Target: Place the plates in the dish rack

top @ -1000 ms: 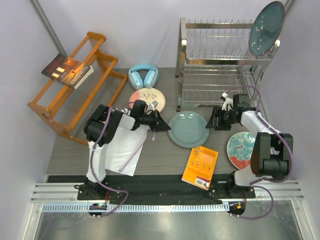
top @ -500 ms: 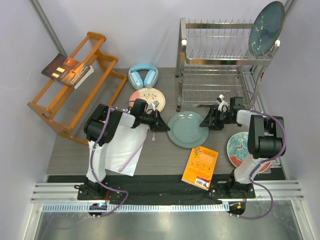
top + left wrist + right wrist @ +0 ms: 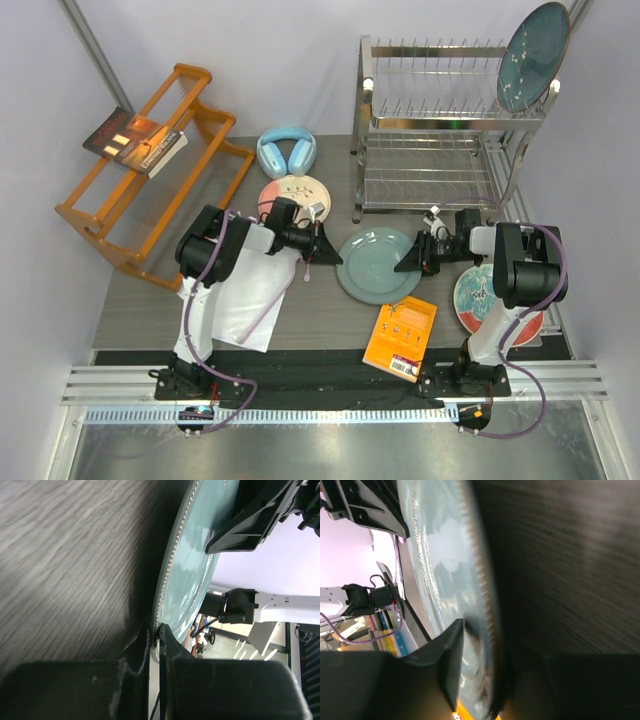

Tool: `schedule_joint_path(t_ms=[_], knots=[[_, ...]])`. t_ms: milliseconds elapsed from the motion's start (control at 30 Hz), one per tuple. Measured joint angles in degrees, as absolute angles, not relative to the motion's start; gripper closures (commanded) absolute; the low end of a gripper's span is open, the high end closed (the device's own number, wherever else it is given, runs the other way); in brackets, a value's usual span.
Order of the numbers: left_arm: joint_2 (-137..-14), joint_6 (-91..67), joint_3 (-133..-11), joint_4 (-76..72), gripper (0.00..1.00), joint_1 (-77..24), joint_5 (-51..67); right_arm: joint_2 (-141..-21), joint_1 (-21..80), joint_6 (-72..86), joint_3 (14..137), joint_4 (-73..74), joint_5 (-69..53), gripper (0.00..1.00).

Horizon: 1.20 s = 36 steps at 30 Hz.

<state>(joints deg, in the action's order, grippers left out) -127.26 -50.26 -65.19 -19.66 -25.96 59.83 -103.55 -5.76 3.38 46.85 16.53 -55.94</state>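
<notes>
The pale grey-green plate (image 3: 378, 268) lies on the table in front of the silver dish rack (image 3: 440, 130). My left gripper (image 3: 326, 256) is shut on its left rim (image 3: 156, 642), and that edge sits a little off the table. My right gripper (image 3: 410, 262) is open, its jaws astride the right rim (image 3: 480, 635), with a gap above the plate (image 3: 445, 570). The dark teal plate (image 3: 533, 55) stands in the rack's upper tier. The teal-and-red plate (image 3: 482, 300) lies at the right, partly under my right arm. The pink-and-cream plate (image 3: 297, 190) lies behind my left arm.
Light blue headphones (image 3: 287, 152) lie behind the pink plate. An orange wooden rack (image 3: 150, 180) holding a book stands at the left. An orange book (image 3: 401, 335) lies just in front of the grey-green plate. A white sheet (image 3: 240, 295) lies under my left arm.
My right gripper has moved left from beside the rack onto the grey-green plate's right rim. The plate has shifted slightly toward the front. The left gripper has stayed at the left rim.
</notes>
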Motion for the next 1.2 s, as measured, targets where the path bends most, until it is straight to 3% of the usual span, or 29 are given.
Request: schedule_joint_path(t_ms=[133, 167, 300, 633, 733, 967, 1200], knots=[[-127.4, -48.7, -65.6, -19.0, 0.98, -26.1, 60.1, -103.7, -5.8, 3.3, 46.8, 19.0, -56.6, 0.94], [-127.4, -48.2, -65.8, -18.5, 0.80, -26.1, 60.1, -103.7, -5.9, 3.2, 46.9, 19.4, -56.9, 0.98], [-127.2, -45.6, -67.2, -14.7, 0.57, -26.5, 59.2, -102.1, -5.8, 2.0, 48.1, 22.9, -56.4, 0.99], [-117.0, -30.3, -69.4, 6.0, 0.34, -26.0, 49.0, -88.5, -5.5, -8.2, 62.5, 42.2, -48.4, 0.99], [-111.5, -25.8, -69.4, 12.4, 0.01, -23.6, 44.2, -81.6, -5.5, -9.0, 67.2, 45.8, -48.1, 0.99], [-98.8, -20.1, -72.6, 19.6, 0.01, -20.1, 33.0, -69.8, -2.5, -9.4, 77.5, 53.0, -45.0, 0.99], [-97.8, -16.0, -82.6, 24.9, 0.01, -20.8, 22.7, -71.5, -2.2, -5.5, 99.9, 54.8, -38.7, 0.99]])
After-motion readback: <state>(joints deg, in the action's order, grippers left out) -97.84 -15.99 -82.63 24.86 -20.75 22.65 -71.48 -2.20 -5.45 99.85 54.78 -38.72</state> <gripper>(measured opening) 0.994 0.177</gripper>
